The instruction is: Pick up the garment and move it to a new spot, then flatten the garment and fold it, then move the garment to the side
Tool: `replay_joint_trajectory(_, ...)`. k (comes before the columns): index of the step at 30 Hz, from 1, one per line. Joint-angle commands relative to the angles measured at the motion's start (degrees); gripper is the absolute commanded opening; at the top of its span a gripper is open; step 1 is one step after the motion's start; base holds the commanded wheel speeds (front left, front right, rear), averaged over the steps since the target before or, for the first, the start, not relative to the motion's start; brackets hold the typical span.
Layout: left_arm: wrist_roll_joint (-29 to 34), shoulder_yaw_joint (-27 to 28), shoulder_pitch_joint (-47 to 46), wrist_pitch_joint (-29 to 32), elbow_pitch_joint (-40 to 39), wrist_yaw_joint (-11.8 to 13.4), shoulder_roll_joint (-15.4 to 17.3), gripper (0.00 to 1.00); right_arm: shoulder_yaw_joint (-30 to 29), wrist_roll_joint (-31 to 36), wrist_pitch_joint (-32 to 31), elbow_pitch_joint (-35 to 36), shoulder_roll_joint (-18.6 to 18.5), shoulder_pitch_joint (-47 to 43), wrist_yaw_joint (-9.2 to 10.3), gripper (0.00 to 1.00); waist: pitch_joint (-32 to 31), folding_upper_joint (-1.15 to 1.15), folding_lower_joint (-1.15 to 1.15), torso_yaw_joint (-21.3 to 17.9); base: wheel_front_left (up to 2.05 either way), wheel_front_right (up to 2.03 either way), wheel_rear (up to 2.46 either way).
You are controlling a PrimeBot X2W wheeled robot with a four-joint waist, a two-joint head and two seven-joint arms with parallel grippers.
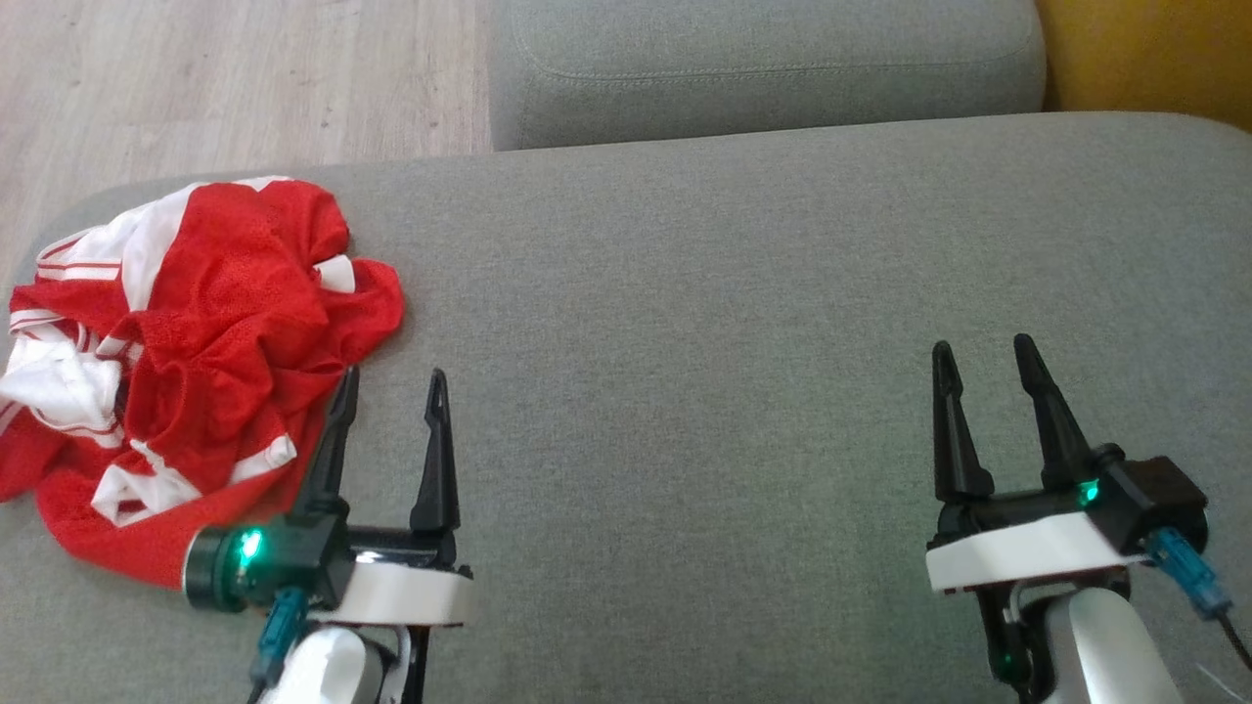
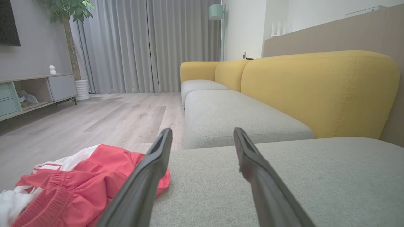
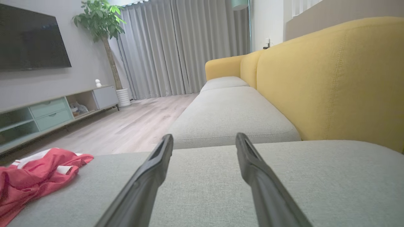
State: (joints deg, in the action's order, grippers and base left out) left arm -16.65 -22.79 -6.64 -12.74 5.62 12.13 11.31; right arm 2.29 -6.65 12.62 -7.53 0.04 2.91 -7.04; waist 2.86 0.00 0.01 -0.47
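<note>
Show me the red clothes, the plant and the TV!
red clothes (image 1: 225, 323): head view, on the crumpled red middle.
plant (image 3: 99, 17): right wrist view, on its green leaves.
TV (image 3: 30, 41): right wrist view, on its dark screen.

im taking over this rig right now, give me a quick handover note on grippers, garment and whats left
Left gripper: open, holding nothing, well above the grey seat cushion, right beside the garment's near edge.
Right gripper: open, holding nothing, over bare cushion far to the right of the garment.
Garment: red and white, crumpled in a heap at the cushion's left end, near the edge by the floor.
Done: nothing visible; the garment is not picked up, flattened or folded.
Left: grasp it, move it to a new spot, flatten, fold, then set it to the side.
</note>
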Motion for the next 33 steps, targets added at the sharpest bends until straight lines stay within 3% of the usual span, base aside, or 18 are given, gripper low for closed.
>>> replay_joint_trajectory(1, 0.7, 2.0, -1.2, -0.7, -2.0, -0.1, 0.2, 1.0, 1.6, 0.8, 0.8, 2.0, 0.0, 2.2, -0.39, 1.0, 0.0, 0.0, -0.01, 0.0, 0.0, 0.0, 0.0)
replay_joint_trajectory(14, 6.4, 7.5, 1.9, -2.3, 1.1, -4.6, -3.9, 1.0, 2.9, -2.7, 2.4, -4.4, 0.0, 2.3, -0.45, 1.0, -0.5, 0.0, -0.01, -0.4, 0.0, 0.0, 0.0)
replay_joint_trajectory(23, 8.2, 10.2, 2.7, -2.3, 2.3, -6.7, -5.8, 1.0, 3.4, -2.7, 2.4, -4.8, 0.0, 2.3, -0.45, 1.0, -1.6, 0.0, -0.01, -0.2, 0.0, 0.0, 0.0)
replay_joint_trajectory(33, 9.9, 12.2, 2.3, -2.3, 3.1, -7.2, -7.1, 1.0, 4.3, -1.3, 2.4, -4.4, 0.0, 0.9, -0.45, 1.0, -2.6, 0.0, -0.01, 5.8, 0.0, 0.0, 0.0)
